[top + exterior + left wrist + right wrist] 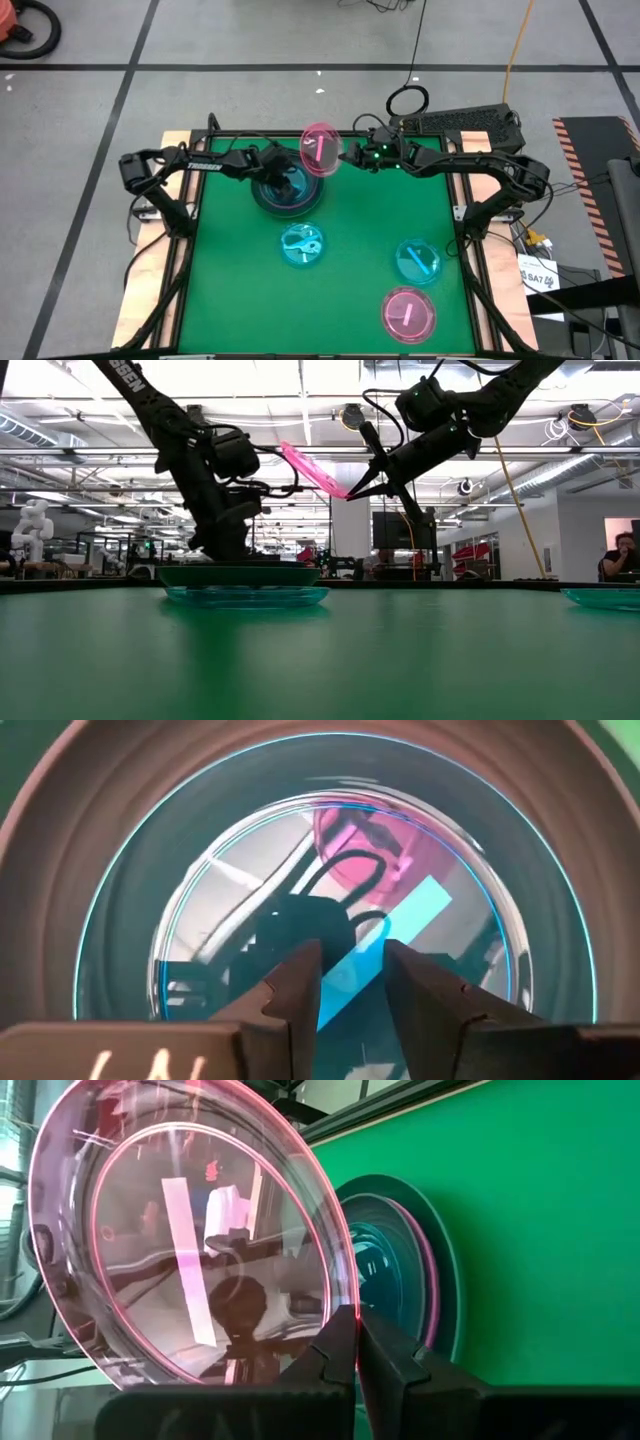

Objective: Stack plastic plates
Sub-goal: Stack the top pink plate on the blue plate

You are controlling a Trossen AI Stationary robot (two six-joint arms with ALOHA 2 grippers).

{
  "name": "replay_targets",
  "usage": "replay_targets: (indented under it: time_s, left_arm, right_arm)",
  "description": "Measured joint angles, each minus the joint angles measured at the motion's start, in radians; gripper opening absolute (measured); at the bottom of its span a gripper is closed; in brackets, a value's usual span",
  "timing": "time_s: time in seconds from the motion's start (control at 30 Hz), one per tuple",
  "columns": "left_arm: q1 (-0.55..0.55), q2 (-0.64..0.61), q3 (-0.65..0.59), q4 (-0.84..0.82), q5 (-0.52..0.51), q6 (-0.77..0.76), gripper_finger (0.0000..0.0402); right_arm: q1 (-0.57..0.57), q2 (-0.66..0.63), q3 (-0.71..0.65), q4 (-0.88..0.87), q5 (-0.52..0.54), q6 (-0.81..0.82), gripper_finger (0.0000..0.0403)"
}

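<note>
My right gripper (345,158) is shut on a translucent pink plate (320,150), which it holds in the air near the table's far edge. Just left of it is a stack (285,195) with a dark grey plate (60,840) at the bottom and a cyan plate (200,900) inside it. A pink rim (432,1270) shows within the stack in the right wrist view. My left gripper (350,982) stands over the middle of the stack, pointing down, its fingers slightly open. Two more cyan plates (302,245) (418,260) and a pink one (408,313) lie flat on the green mat. My right gripper pinches the translucent pink plate's rim (345,1295) between its two fingers. The fingers come from the table's right side, slanting down (350,492). The plate is lifted clear and tilted steeply, rising from the fingers toward the left arm. My left gripper's fingertips are low inside the stack's cyan plate; I cannot tell whether they touch it.
The green mat (360,220) is framed by a black rail, with wooden table edges on the left and right. There is free mat between the stack and the loose plates. Cables and a dark box lie beyond the far edge (460,120). A person sits far off in the room (622,555).
</note>
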Motion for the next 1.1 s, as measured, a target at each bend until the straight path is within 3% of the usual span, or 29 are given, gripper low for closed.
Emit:
replay_targets:
  time_s: [0.1, 0.47, 0.6, 0.87, 0.97, 1.1]
  left_arm:
    - [0.001, 0.005, 0.042, -0.066, 0.0, -0.005, 0.0118]
    - [0.011, -0.028, 0.328, -0.554, -0.01, 0.041, 0.0117]
    - [0.079, -0.107, 0.312, -0.655, -0.035, 0.045, 0.0117]
    - [0.264, -0.29, 0.239, -0.684, -0.029, 0.063, 0.0117]
    - [0.297, -0.343, 0.238, -0.677, -0.027, 0.07, 0.0117]
    - [0.302, -0.401, 0.238, -0.658, -0.027, 0.078, 0.0117]
  right_arm:
    - [0.0, 0.0, 0.0, -0.001, -0.001, -0.001, 0.0]
    - [0.042, 0.025, 0.0, 0.0, 0.06, 0.087, 0.0]
    - [0.056, 0.029, -0.001, 0.061, 0.09, 0.097, 0.0]
    - [0.062, 0.051, 0.0, 0.067, 0.147, 0.116, 0.0]
    - [0.078, 0.102, 0.011, 0.08, 0.146, 0.167, 0.0]
    - [0.108, 0.21, 0.128, 0.091, 0.078, 0.156, 0.0]
